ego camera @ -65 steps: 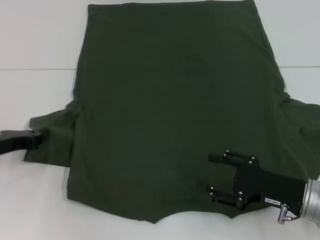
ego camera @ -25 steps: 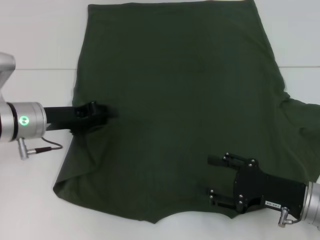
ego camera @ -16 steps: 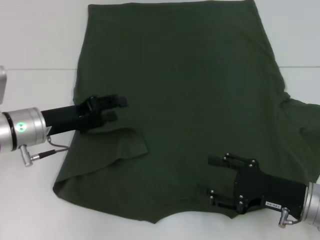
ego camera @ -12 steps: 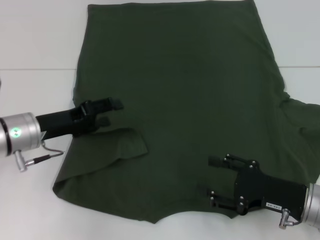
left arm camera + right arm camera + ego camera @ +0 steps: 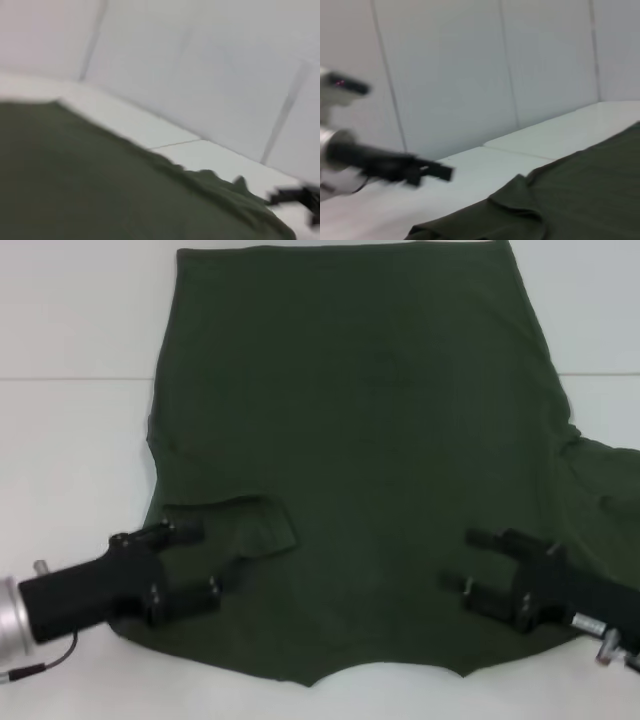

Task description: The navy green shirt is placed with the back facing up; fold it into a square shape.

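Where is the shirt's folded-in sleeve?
In the head view, the sleeve lies folded onto the navy green shirt, on the robot's left, beside the left end effector.

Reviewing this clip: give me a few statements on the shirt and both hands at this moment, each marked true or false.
1. The navy green shirt lies spread on the white table. True.
2. Its left sleeve is folded in onto the body. True.
3. Its right sleeve is folded in as well. False: it lies spread outward.
4. The left hand grips the collar. False: it is open, over the shirt's near left corner.
5. The right hand is open over the shirt's near right part. True.
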